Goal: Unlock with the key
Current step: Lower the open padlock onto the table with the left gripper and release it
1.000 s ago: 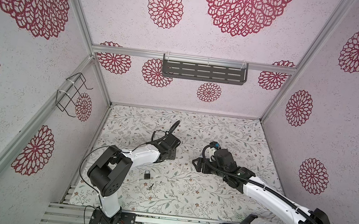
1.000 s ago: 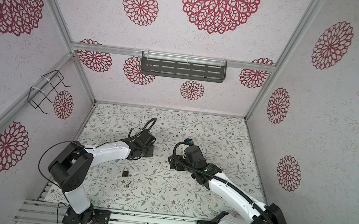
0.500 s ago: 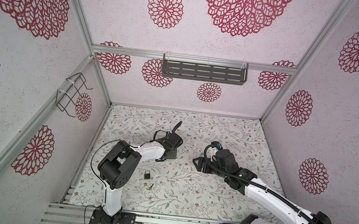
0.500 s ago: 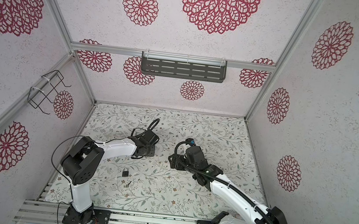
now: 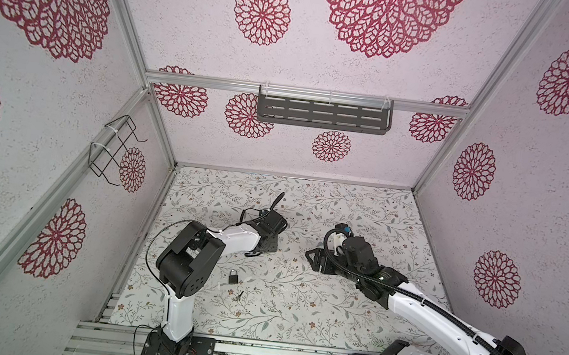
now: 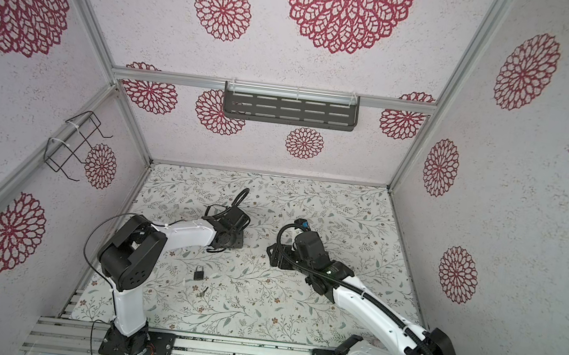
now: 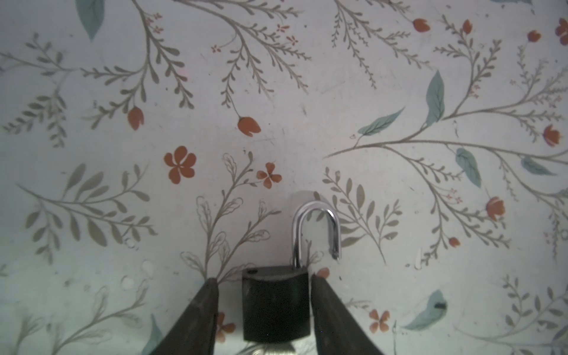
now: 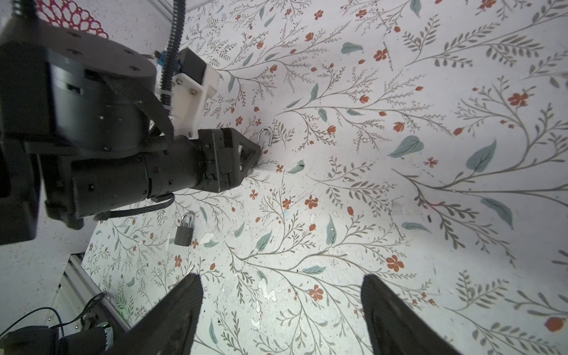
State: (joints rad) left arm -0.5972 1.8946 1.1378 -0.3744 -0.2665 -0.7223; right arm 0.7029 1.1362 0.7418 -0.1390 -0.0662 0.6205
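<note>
left gripper (image 7: 264, 278) is held at the flower-printed mat (image 7: 307, 92) near its middle, jaws parted around a lock (image 7: 275, 307): one finger is kept off the matt black, boxy body by a gap, the other is just beside it. the chrome shackle (image 7: 316, 209) stands free of the body at one end. a second lock (image 5: 233, 276) and a thin key (image 5: 239, 295) are laid nearer the front edge. right gripper (image 8: 281, 279) is spread wide above the mat.
</note>
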